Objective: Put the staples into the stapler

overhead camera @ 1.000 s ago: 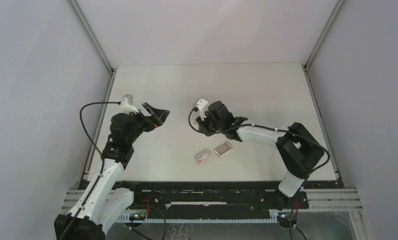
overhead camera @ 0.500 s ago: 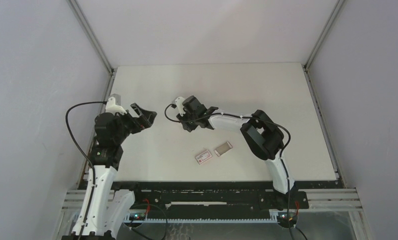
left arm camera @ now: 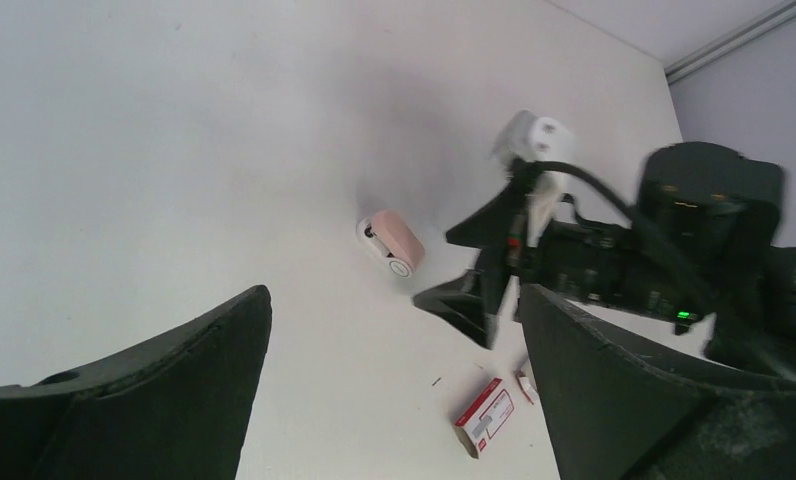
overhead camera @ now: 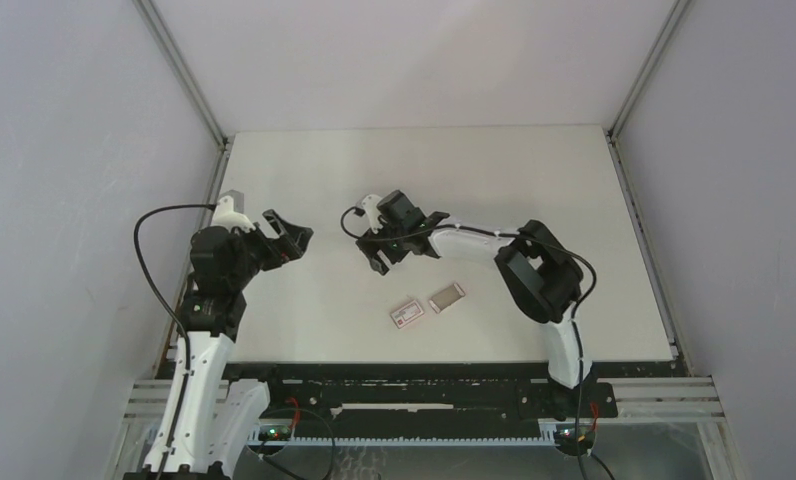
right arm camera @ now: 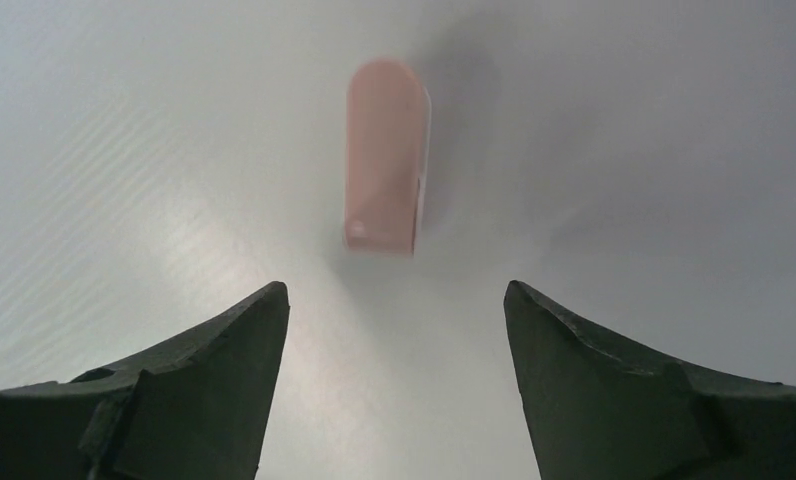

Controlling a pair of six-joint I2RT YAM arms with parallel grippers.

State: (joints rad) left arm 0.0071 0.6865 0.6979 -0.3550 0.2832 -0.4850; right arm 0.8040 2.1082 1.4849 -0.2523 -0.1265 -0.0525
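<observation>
White tabletop (overhead camera: pixel 494 180), plain grey walls. The box (left arm camera: pixel 485 417) has a red label, but the print's too small to read. The staples (overhead camera: pixel 446 297) sit in their grey tray right beside it, near the front edge. Only the wrist views show the pink stapler (right arm camera: pixel 386 160), lying just beyond the right fingers (right arm camera: pixel 204 390). Those and the left fingers (left arm camera: pixel 174 390) are spread wide, holding nothing.

I see a white table (overhead camera: pixel 534 180) closed in by plain pale grey walls (overhead camera: pixel 74 150) on three sides. Aluminium posts (overhead camera: pixel 182 72) rise from its far corners. A slotted rail (overhead camera: pixel 664 395) runs along its near edge. Light even, soft.
</observation>
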